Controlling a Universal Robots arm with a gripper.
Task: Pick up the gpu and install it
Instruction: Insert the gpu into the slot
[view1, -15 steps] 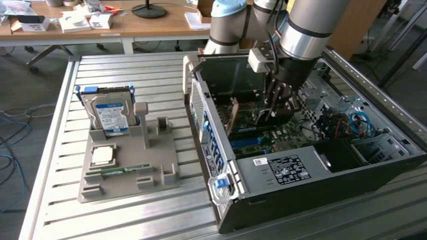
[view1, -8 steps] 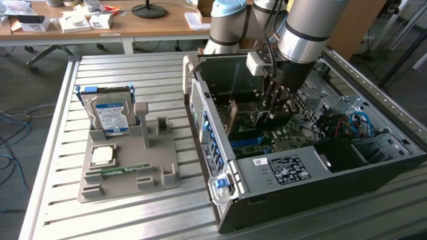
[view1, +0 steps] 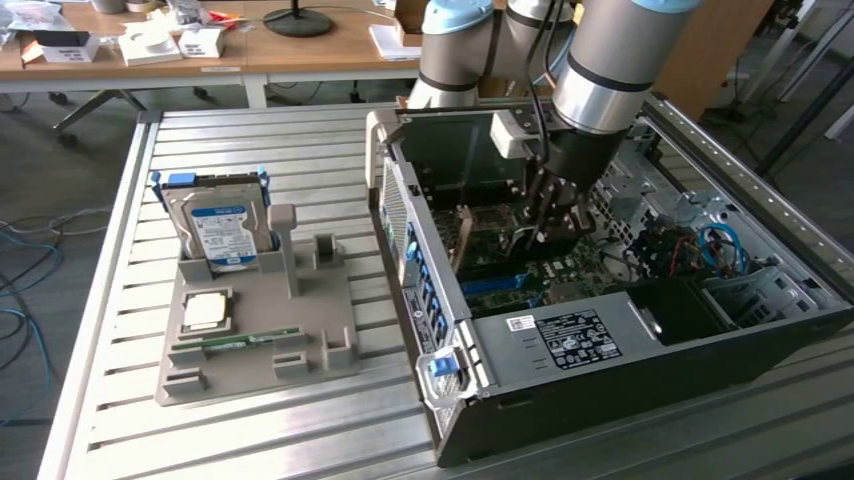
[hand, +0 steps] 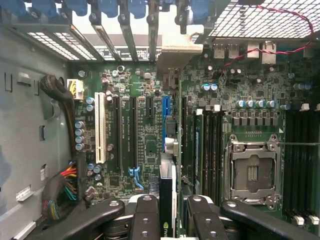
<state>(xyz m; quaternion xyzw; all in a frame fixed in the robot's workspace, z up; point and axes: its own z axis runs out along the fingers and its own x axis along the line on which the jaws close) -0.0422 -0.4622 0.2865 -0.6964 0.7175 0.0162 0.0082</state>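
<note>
Gpu (hand: 167, 200) is seen edge-on in the wrist view: dark board, green logo near the gripper end. It is clamped between the fingers (hand: 145, 212) of the gripper (hand: 171, 212), one finger on each face. Jaws are part closed on the card, not fully together. Gpu is held inside the open case (view1: 667, 330), over the mobo (hand: 145, 145), roughly in line w/ the blue slot (hand: 165, 107). Contact w/ the slot can't be told.

Next to the blue slot, black slots and a white slot (hand: 100, 127) are seen. On the other side of the gpu are RAM slots and an open CPU socket (hand: 251, 170). Blue clips (hand: 107, 7) are lined up along the case rear.

In the exterior view the arm (view1: 607, 60) is reached down into the case and the gripper (view1: 554, 215) is sunk among the internals.

Well apart, at the exterior view's left, a grey fixture (view1: 320, 330) is laid on the slatted table (view1: 267, 150). In it a hard drive (view1: 220, 225) is stood upright, w/ a CPU (view1: 204, 310) and a green mem stick (view1: 240, 340) laid flat.
</note>
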